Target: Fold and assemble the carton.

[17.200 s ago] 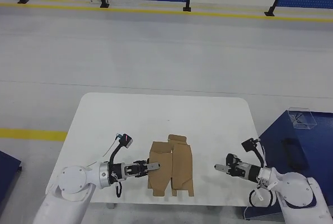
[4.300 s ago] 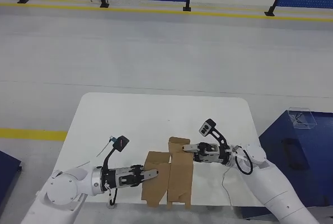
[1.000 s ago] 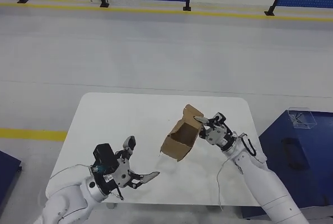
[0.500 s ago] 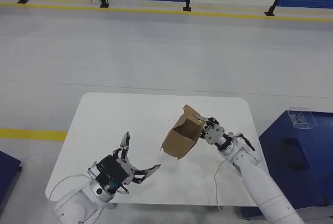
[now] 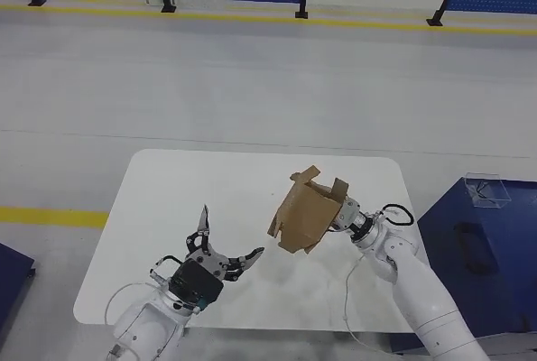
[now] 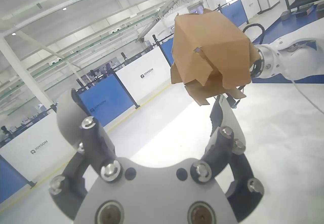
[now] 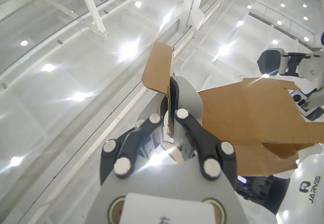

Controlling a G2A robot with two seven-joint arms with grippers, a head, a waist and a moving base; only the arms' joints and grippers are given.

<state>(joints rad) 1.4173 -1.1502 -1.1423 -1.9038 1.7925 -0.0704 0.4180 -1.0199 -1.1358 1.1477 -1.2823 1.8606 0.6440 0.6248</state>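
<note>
Carton (image 5: 306, 217), aloft near the table's (image 5: 187, 180) 3 o'clock, pinched by one flap (image 7: 158, 68) in the right gripper (image 7: 169, 101); left gripper (image 5: 231, 233) spread empty at 7 o'clock. Pressing may slip that flap.

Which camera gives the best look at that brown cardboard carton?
The left wrist view: the brown cardboard carton shows whole, its folded end flaps facing the camera. The top view shows it small, from above. The right wrist view shows a flap pinched in the right gripper.
</note>
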